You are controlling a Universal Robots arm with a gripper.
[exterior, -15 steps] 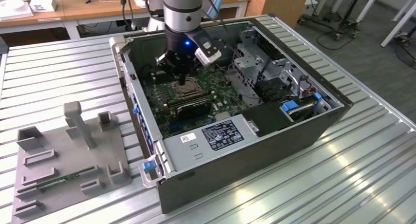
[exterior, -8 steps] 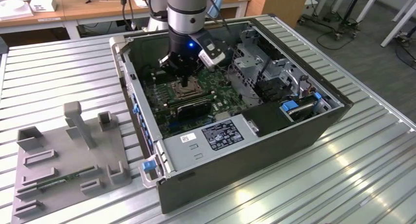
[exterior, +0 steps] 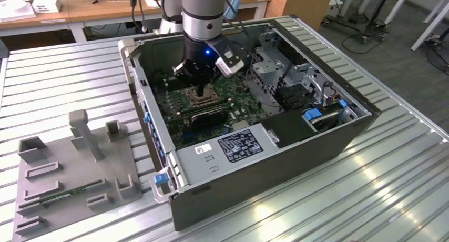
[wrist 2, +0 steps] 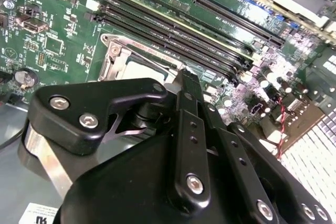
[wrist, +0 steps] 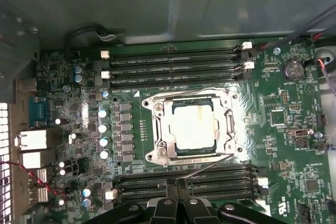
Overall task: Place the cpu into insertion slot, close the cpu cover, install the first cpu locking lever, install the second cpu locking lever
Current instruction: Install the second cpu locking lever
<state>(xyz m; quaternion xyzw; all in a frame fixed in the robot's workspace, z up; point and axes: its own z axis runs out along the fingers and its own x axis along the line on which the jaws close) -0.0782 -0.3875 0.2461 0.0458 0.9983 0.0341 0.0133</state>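
In the first wrist view the cpu [wrist: 193, 126], a pale square chip, lies in the insertion slot [wrist: 157, 157] on the green motherboard. The silvery cpu cover [wrist: 164, 129] lies flat around it as a frame. A thin wire lever [wrist: 210, 164] runs slantwise along the slot's edge nearest my fingers. My gripper [wrist: 178, 191] hovers just off that edge, its black fingers pressed together with nothing seen between them. In the second wrist view the gripper [wrist 2: 188, 77] tip sits beside the slot's [wrist 2: 113, 66] corner. In the exterior view the gripper [exterior: 203, 90] hangs right over the slot [exterior: 199, 99] inside the open case.
Long black memory slots [wrist: 173, 64] flank the socket on both sides. The case walls [exterior: 140, 94], a drive cage [exterior: 281, 68] and the labelled power supply [exterior: 235, 144] hem in the board. A grey fixture [exterior: 77, 163] stands on the ribbed metal table at the exterior view's left.
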